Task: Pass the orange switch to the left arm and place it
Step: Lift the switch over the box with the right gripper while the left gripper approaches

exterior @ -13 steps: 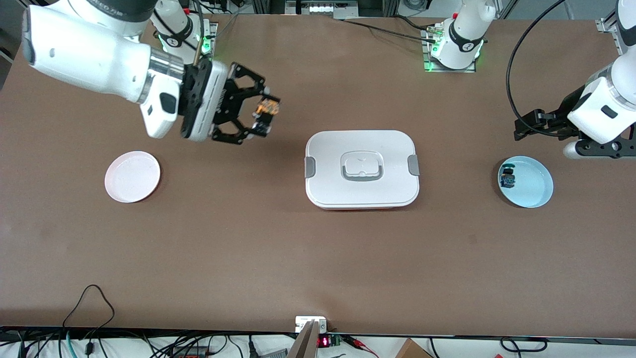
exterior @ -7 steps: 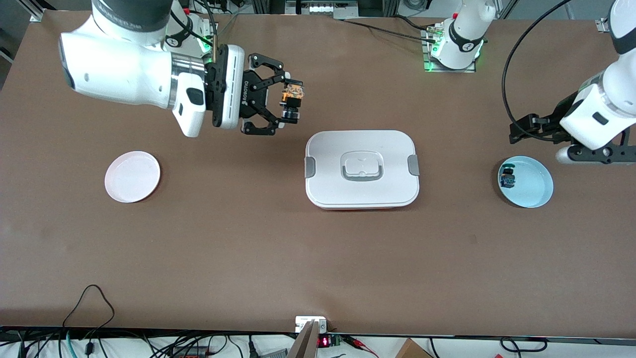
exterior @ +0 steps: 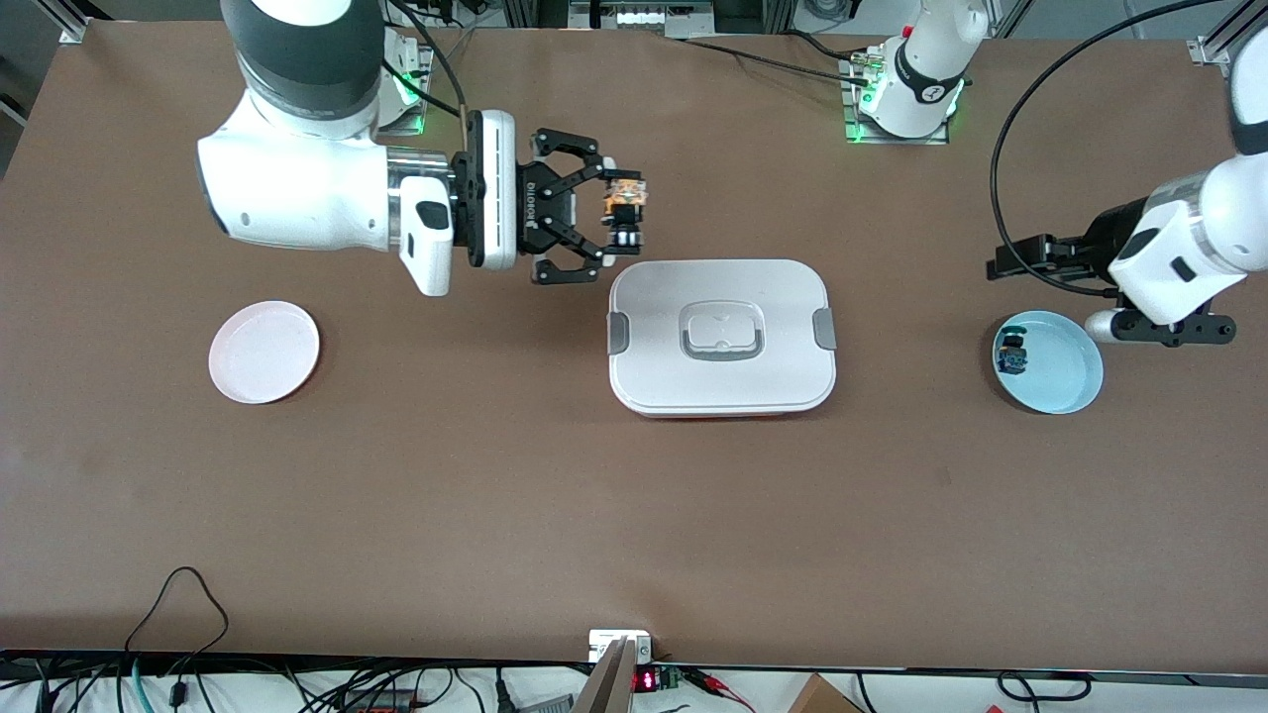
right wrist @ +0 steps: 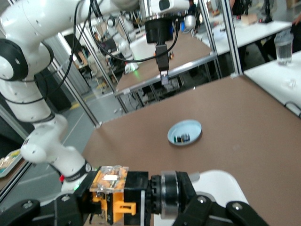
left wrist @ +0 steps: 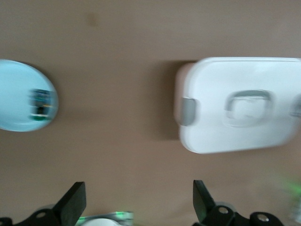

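From the high camera, the right gripper [exterior: 616, 220] is hanging over the table just off the box [exterior: 722, 337], toward the robots' bases and the right arm's end. Its jaws are clamping the orange switch [exterior: 624, 210], which is lying roughly level, its black button end pointing away from the robots' bases. The left gripper [exterior: 1149, 328] is hovering by the rim of the blue dish [exterior: 1065, 368], well apart from the switch, with the box lying between the two. The pink plate [exterior: 264, 352] is sitting bare near the right arm's end.

In the left wrist view, two black fingertips [left wrist: 75, 202] are standing wide apart with nothing between them, so those jaws are open and empty. They are looking down on the box [left wrist: 237, 110] and on the dish [left wrist: 21, 101], which is carrying a small blue-bodied switch [left wrist: 40, 103].

In the right wrist view, the switch [right wrist: 113, 190] is sitting pinched end to end, one finger on its button end. I'd judge the handover turns on this: the button end is against a finger, and the left arm must come over or round the box.
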`<act>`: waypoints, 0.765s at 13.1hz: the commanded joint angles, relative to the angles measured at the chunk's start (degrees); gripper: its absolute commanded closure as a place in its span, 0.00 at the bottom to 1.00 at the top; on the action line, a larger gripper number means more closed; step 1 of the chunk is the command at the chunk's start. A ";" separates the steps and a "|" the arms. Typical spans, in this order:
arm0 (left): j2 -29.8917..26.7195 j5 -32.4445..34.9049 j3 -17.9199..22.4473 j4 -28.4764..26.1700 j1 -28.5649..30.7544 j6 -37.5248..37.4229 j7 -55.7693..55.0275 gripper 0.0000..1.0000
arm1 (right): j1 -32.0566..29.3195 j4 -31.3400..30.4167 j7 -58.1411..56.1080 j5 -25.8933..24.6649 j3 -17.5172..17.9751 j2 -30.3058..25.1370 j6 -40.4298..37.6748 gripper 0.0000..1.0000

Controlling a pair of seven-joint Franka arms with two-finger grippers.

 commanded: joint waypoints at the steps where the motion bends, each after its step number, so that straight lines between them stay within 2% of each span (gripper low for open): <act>1: 3.82 -20.33 -0.03 1.05 7.01 -4.08 1.78 0.00 | 3.67 0.10 -6.44 11.42 -0.21 1.89 4.89 0.97; 3: 9.62 -38.52 -0.03 -0.61 9.57 -8.56 1.60 0.00 | 6.30 0.10 -11.45 18.11 -0.21 3.21 7.18 0.97; 5: 10.17 -49.99 -0.38 -6.22 9.67 -8.24 1.69 0.00 | 6.93 -0.16 -16.11 20.86 -0.21 4.09 7.80 0.97; 8: 9.73 -53.37 -2.13 -6.51 7.92 -4.21 -1.89 0.00 | 6.93 -0.16 -22.02 21.58 -0.21 4.89 7.89 0.98; 10: 8.85 -55.04 -5.99 -6.42 7.82 1.05 -8.04 0.00 | 7.98 -0.16 -25.16 23.76 -0.21 5.06 10.25 0.98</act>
